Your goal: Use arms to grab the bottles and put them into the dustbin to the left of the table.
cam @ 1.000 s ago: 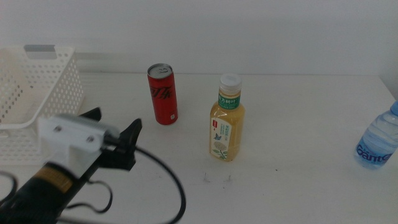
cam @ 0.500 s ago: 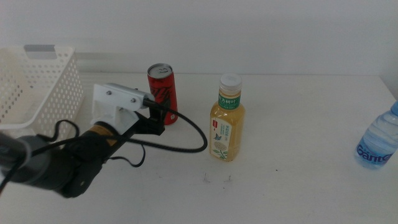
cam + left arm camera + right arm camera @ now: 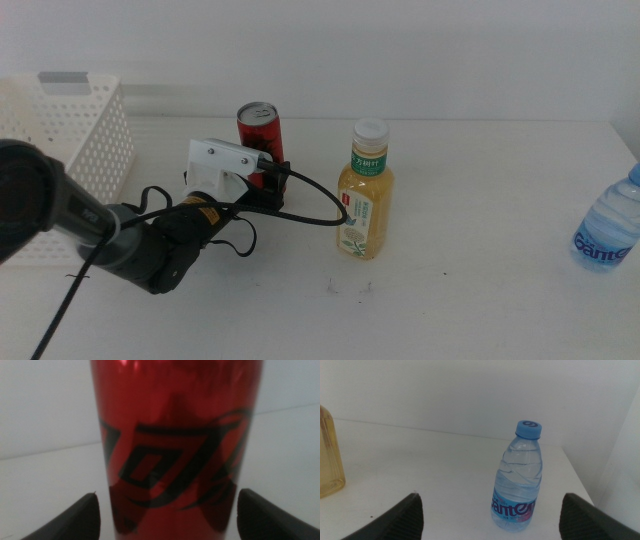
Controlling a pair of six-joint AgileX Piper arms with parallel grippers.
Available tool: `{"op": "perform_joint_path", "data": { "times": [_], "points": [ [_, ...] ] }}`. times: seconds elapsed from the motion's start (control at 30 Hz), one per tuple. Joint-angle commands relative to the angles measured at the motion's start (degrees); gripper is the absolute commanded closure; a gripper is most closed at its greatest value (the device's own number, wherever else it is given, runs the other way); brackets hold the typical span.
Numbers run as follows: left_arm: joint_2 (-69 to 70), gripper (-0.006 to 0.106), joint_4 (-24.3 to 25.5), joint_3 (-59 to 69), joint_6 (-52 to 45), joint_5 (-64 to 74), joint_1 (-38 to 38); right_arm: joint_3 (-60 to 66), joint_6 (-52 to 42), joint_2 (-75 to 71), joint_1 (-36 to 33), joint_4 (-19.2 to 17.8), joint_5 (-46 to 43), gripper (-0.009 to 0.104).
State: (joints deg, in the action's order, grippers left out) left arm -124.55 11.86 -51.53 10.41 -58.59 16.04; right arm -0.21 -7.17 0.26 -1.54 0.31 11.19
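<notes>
The slim red cola can (image 3: 260, 129) stands upright on the white table (image 3: 470, 290), left of the yellow tea bottle (image 3: 365, 200). My left gripper (image 3: 270, 187) has come up against the can's lower half; in the left wrist view the can (image 3: 175, 445) fills the space between the two open jaw tips (image 3: 167, 517). The clear blue-capped water bottle (image 3: 608, 230) stands at the far right edge, and it (image 3: 519, 480) is ahead of my open right gripper (image 3: 490, 515). The white dustbin (image 3: 60, 150) sits at the far left.
A black cable (image 3: 300, 215) loops from the left arm across the table toward the tea bottle's base. Small dark marks (image 3: 348, 288) lie on the tabletop in front of the tea bottle. A pale wall closes the back of the table.
The left arm has swung from the front left toward the red can, and its jaws now sit on either side of the can. The bottles and the right gripper have not moved.
</notes>
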Motion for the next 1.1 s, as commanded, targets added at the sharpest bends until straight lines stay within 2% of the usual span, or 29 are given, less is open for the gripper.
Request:
{"op": "perform_joint_path", "data": {
  "times": [0.0, 0.23, 0.33, 0.4, 0.57, 0.7, 1.07],
  "points": [
    [-1.2, 0.007, 0.1, -1.8, 0.6, -0.3, -0.1, 0.2, -0.2, -0.3, 0.3, -0.3, -0.5, 0.008],
    [-5.2, 0.007, 0.1, -7.5, 0.6, -0.3, 0.0, 0.2, -0.2, -0.3, 0.3, -0.3, -0.5, 0.008],
    [-6.0, 0.013, 0.3, -8.6, 0.6, -0.3, 0.0, 0.2, -0.2, -0.3, 0.3, -0.3, -0.5, 0.008],
    [-6.0, 0.023, 1.5, -8.5, 1.5, -0.3, 0.0, 0.2, -0.2, -0.3, 0.3, -0.3, -0.5, 0.008],
    [0.8, 0.072, 3.6, -3.7, 5.3, -1.7, -0.2, 0.2, -0.2, -0.3, 0.3, -0.3, -0.5, 0.008],
    [10.7, 0.101, 3.6, 2.8, 5.3, 5.6, -0.1, 0.2, -0.2, -0.3, 0.3, -0.3, -0.5, 0.008],
    [39.8, 0.102, 5.7, 8.0, 7.2, 37.1, 0.0, 0.2, -0.2, -0.3, 0.3, -0.3, -0.5, 0.008]
  ]
}}
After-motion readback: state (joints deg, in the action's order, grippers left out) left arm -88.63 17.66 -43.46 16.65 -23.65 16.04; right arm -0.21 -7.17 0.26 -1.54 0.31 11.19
